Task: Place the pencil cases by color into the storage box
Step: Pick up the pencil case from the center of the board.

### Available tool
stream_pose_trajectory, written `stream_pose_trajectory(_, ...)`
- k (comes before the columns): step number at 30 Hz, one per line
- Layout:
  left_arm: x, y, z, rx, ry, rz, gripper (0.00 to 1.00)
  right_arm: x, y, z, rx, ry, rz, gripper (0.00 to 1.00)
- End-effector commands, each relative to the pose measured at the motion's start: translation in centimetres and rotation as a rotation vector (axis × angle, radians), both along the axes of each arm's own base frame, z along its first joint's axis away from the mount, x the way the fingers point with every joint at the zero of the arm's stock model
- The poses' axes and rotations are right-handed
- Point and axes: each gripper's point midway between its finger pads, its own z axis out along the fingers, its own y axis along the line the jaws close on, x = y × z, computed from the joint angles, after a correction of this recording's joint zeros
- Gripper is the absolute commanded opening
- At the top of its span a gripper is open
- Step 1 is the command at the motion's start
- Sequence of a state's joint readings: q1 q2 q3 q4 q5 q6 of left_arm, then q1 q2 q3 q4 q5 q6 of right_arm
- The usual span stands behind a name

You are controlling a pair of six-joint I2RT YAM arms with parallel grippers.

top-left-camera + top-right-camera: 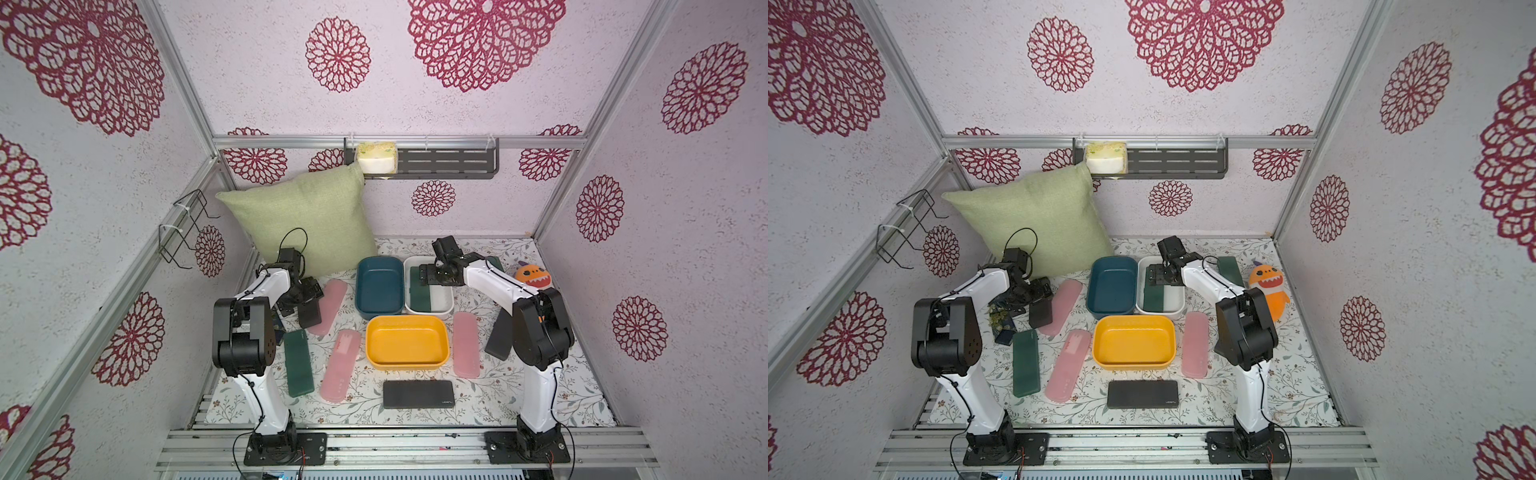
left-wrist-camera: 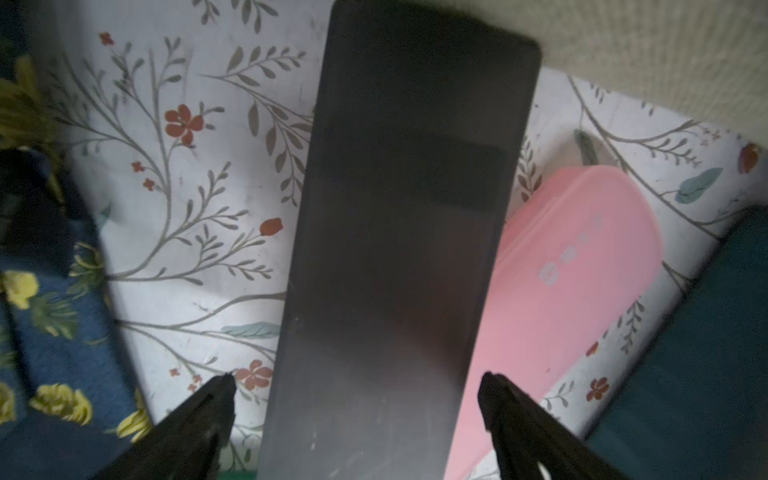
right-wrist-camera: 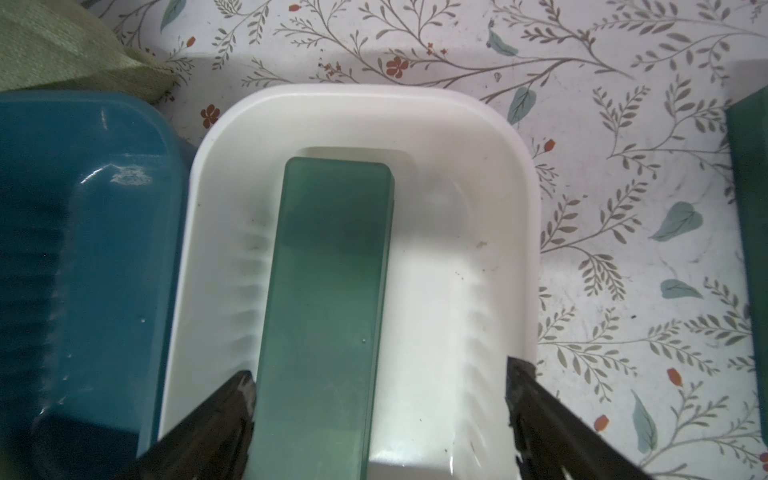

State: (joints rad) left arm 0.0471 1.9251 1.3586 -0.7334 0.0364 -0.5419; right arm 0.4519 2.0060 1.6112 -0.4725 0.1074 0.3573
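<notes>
Floral cloth covers the desk (image 1: 503, 401), and mid-desk you have the blue bin (image 1: 379, 291) and the white bin (image 1: 443, 299) side by side, with the yellow bin (image 1: 407, 340) in front of them. Your right gripper (image 3: 380, 374) hangs over the white bin, jaws wide, astride a dark green case (image 3: 328, 291) that lies flat along the bin's floor. One finger sits just beside the case's edge, the other well clear of it. Your left gripper (image 2: 357, 380) is low near the green pillow (image 1: 307, 220), jaws spread wide on either side of a black case (image 2: 407, 249). A strip of cloth shows between one finger and that case; the other finger is near its edge, with a strip of the pink case showing between them. The black case overlaps a pink case (image 2: 573, 270). A second pink case (image 1: 341, 365) lies left of the yellow bin and a third pink case (image 1: 466, 345) right of it. A second green case (image 1: 298, 363) lies further left, and a front black case (image 1: 418, 394) lies crosswise before the yellow bin. A third black case (image 1: 498, 336) is half hidden under your right arm, and a third green case (image 1: 1229, 270) lies beside the orange plush toy (image 1: 1268, 291).
</notes>
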Motion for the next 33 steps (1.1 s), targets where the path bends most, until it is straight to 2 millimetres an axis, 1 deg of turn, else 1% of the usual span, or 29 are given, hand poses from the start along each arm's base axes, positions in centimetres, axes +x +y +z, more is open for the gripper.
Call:
stream_pose_trajectory(1, 0.6, 0.4, -0.5, 0.003, -0.009, -0.007, 1.0, 0.1, -0.3, 1.9, 0.007, -0.042, 0.009, 0.96)
stream_pose_trajectory(4, 0.6, 0.5, -0.9, 0.007, -0.005, -0.006, 0.97, 0.0, -0.4, 1.9, 0.006, -0.041, 0.006, 0.96)
stream_pose_trajectory(11, 0.6, 0.7, -0.8, 0.021, -0.013, -0.003, 0.93, -0.1, -0.4, 1.6, 0.006, -0.037, 0.006, 0.96)
stream_pose_trajectory(16, 0.6, 0.8, -1.1, 0.023, -0.008, -0.002, 0.93, -0.2, -0.4, 1.7, 0.008, -0.036, 0.008, 0.96)
stream_pose_trajectory(17, 0.2, 0.8, -2.6, 0.021, 0.029, -0.002, 0.93, -0.2, -0.4, 1.7, 0.008, -0.037, 0.008, 0.96)
stream_pose_trajectory(22, 0.3, 0.8, -3.0, 0.022, 0.034, -0.002, 0.95, -0.2, -0.5, 1.7, 0.006, -0.038, 0.007, 0.96)
stream_pose_trajectory(27, 0.4, 0.8, -3.1, 0.021, 0.034, -0.004, 0.95, -0.2, -0.4, 1.7, 0.011, -0.036, 0.008, 0.96)
stream_pose_trajectory(33, 0.4, 1.0, -2.9, 0.035, 0.031, -0.002, 0.87, -0.2, -0.3, 1.4, 0.012, -0.033, 0.01, 0.96)
